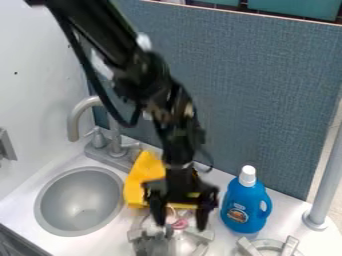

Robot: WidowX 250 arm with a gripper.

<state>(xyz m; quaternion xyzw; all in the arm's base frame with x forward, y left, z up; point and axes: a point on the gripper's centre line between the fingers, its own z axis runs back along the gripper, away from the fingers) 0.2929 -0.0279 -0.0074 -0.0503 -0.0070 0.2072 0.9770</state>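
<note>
The robot arm [177, 115] comes from the upper left, and its claw [180, 223] hangs down near the lower middle of the view, over the burner [200, 246] on the table [20, 212]. The claw is spread: its two fingers point downward and stand well apart. Between them, in the view, a small pink thing [179, 224] can be seen, low down, at the burner. I cannot tell if a finger touches it, and its exact shape is too blurred to name.

About how far the work is, I can judge only this: the claw is already at the pink thing, but a grasp does not look done. The fingers are not pressed together on anything, and the pink thing seems to be low at the burner, not lifted. So closing on it, lifting it and putting it in another place all look undone.

Just behind the claw, toward the wall panel [267, 105], lies a yellow cloth [138, 180], which the claw partly hides. To the right in the view, a blue bottle [244, 206] with a white cap [248, 176] stands upright on the table. In front of the bottle, a second burner [288, 247] is partly seen at the lower edge. To the left of the cloth are the round sink [79, 202] and the curved faucet [79, 116].
</note>
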